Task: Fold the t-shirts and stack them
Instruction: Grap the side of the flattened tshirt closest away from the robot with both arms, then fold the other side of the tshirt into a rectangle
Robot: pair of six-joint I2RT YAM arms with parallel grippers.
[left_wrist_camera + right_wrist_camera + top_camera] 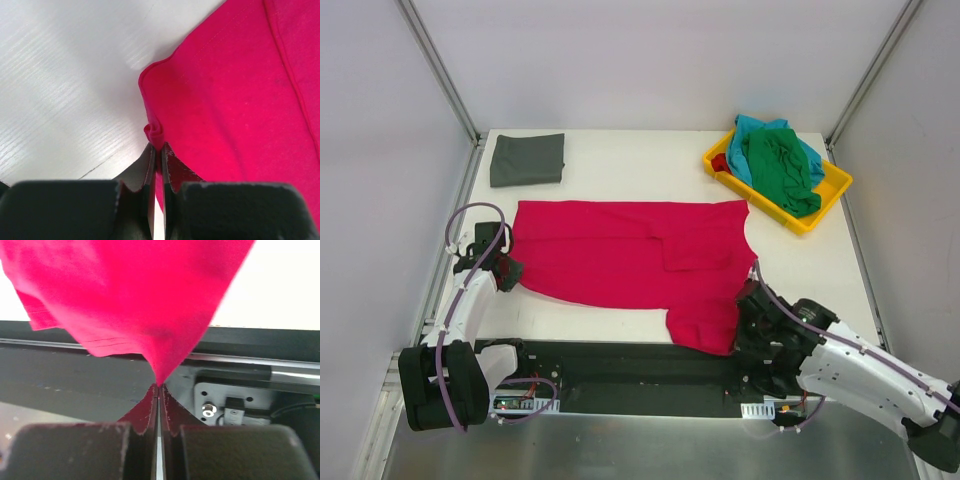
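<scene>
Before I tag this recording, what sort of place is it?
Likely a robotics lab cell: bare white tabletop enclosed by plain white panels on metal posts, with a crumpled green cloth t-shirt staged in a shallow yellow plastic tray.

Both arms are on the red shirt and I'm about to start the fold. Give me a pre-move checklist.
1. Left gripper shut on the crimson red cloth t-shirt: ok.
2. Right gripper shut on the same shirt's corner: ok.
3. Left grip deep enough: cannot tell; only a small pucker of hem shows at the fingertips.
4. Shirt lying flat: not ok; a flap lies doubled over mid-shirt, and the right-hand corner is past the white table's near edge.
5. Folded dark grey cloth t-shirt apart from the red one: ok.
6. Shallow yellow plastic tray holding the green t-shirt and teal t-shirt, apart from it: ok.
</scene>
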